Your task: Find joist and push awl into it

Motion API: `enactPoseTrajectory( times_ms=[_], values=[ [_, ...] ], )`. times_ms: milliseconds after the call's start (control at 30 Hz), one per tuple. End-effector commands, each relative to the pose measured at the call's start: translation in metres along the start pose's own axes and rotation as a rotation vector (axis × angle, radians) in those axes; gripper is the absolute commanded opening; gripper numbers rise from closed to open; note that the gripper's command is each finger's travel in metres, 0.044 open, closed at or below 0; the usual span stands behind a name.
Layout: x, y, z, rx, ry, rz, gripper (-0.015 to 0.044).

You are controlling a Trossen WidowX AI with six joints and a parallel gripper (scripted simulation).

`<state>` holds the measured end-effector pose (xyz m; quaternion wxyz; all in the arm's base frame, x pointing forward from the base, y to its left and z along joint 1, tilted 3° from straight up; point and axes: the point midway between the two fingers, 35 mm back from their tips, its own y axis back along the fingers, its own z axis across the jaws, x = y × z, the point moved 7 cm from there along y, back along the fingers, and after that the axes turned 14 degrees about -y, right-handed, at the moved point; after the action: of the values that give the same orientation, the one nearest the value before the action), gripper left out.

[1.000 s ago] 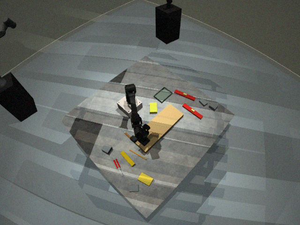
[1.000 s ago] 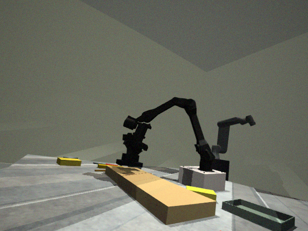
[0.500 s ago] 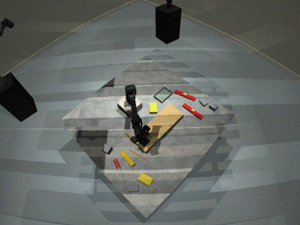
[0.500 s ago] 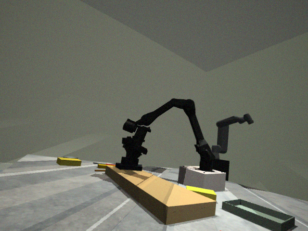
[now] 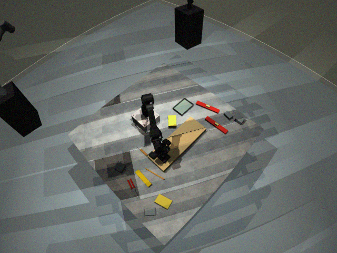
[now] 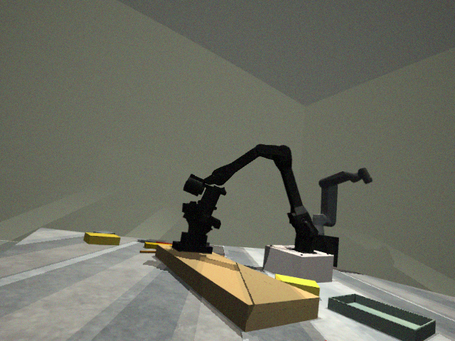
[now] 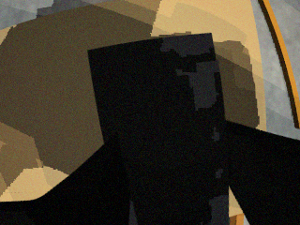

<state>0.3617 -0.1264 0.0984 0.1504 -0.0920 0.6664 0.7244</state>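
Note:
My gripper (image 5: 161, 153) (image 6: 195, 240) (image 7: 165, 130) is shut on the stud finder (image 5: 161, 157) (image 6: 192, 247) (image 7: 164, 131), a dark flat block. It holds the block flat against the near end of the tan floor panel (image 5: 190, 127) (image 6: 239, 286) (image 7: 201, 15). In the wrist view the stud finder hides most of the panel beneath it. A thin orange tool (image 5: 143, 152) (image 7: 276, 44), which may be the awl, lies on the floor just beside that end of the panel. The green tray (image 5: 188, 101) (image 6: 363, 317) is empty and sits past the panel's other end.
A second orange stick (image 5: 154, 173), yellow blocks (image 5: 171, 120) (image 5: 143, 177) (image 5: 163, 201), two red levels (image 5: 207, 106) (image 5: 216, 124), red-handled tools (image 5: 131, 184) and grey blocks (image 5: 228, 115) (image 5: 149, 211) lie around the panel. The arm's white base (image 5: 138, 118) (image 6: 297, 262) stands beside it. Black pillars (image 5: 188, 24) (image 5: 16, 108) stand farther off.

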Motion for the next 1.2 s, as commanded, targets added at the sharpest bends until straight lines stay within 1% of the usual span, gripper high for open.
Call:
enactPoseTrajectory(
  times_ms=[0,1167],
  values=[
    [0.004,-0.001,0.008,-0.002,-0.006,0.004,0.0],
    [0.021,-0.001,0.083,-0.008,-0.008,0.005,0.0]
  ],
)
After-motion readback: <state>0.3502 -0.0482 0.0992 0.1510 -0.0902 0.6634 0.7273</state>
